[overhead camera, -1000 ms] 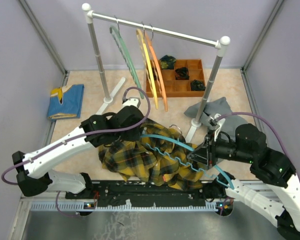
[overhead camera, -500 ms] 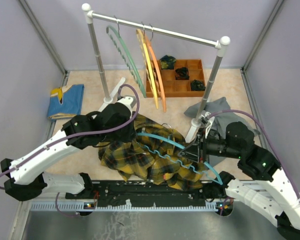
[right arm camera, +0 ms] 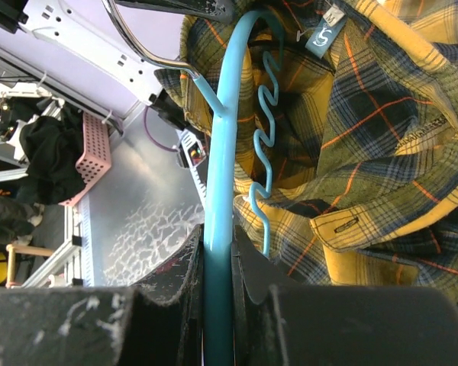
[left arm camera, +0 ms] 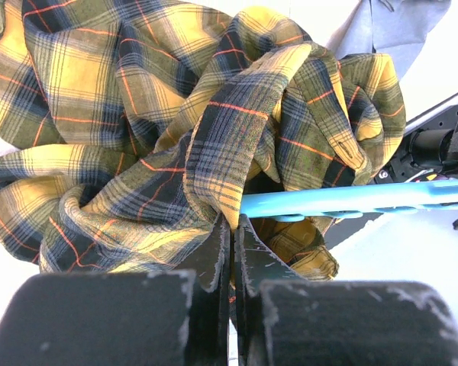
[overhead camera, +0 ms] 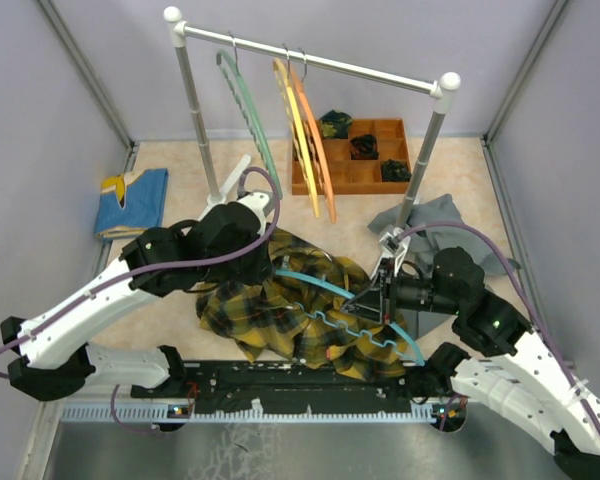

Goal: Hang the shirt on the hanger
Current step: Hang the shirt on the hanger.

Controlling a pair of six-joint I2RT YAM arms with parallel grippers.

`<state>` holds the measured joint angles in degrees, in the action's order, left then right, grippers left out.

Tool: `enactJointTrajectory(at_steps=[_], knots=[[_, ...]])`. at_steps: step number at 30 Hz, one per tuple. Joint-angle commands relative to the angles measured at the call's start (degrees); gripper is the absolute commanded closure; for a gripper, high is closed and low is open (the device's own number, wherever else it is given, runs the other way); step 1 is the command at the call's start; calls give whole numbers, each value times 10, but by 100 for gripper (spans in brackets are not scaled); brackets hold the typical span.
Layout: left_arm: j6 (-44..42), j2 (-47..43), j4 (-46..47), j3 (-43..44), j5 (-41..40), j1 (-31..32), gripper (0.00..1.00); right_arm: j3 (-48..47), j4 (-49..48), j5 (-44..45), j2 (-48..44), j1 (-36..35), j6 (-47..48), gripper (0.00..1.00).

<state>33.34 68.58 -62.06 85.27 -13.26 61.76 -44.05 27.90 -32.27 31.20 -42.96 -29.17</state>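
The yellow and black plaid shirt [overhead camera: 265,320] lies bunched on the table near the front edge. My left gripper [overhead camera: 268,258] is shut on a fold of its fabric [left arm camera: 229,183] at the upper edge of the heap. The light blue hanger [overhead camera: 320,283] slants across the shirt, with its wavy bar over the cloth. My right gripper [overhead camera: 372,302] is shut on the hanger's arm [right arm camera: 220,175]. In the right wrist view the hanger's far end goes in under the shirt's [right arm camera: 366,122] collar by a small size tag. In the left wrist view the hanger [left arm camera: 351,200] passes just behind my shut fingers [left arm camera: 214,252].
A clothes rack [overhead camera: 310,58] stands at the back with a green hanger [overhead camera: 250,120], a yellow one [overhead camera: 295,130] and an orange one [overhead camera: 318,140]. Behind it sits a wooden tray [overhead camera: 350,185]. A grey garment [overhead camera: 435,215] lies by the rack's right post, a blue cloth [overhead camera: 135,200] at far left.
My right arm has carried the hanger leftwards, further across and into the shirt. My left arm rose a little, then held, keeping its pinch on the fabric.
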Motion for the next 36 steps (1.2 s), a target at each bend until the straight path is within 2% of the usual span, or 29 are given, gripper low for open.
enactJointTrajectory(at_steps=[1,13,17,26,31,36], knots=[[-9,0,23,22,8,4,100,8,-87,-26,5,-2,-12,100],[-11,0,27,26,8,4,100,32,-188,34,80,-97,-16,100],[-19,-11,41,26,11,5,100,45,-244,35,97,-99,-27,100],[-42,-9,46,38,21,6,100,16,-262,48,133,-99,-13,100],[-43,-3,31,32,18,7,100,26,-307,51,126,-99,-33,100],[-28,3,0,25,-10,7,100,16,-303,53,106,-99,-33,100]])
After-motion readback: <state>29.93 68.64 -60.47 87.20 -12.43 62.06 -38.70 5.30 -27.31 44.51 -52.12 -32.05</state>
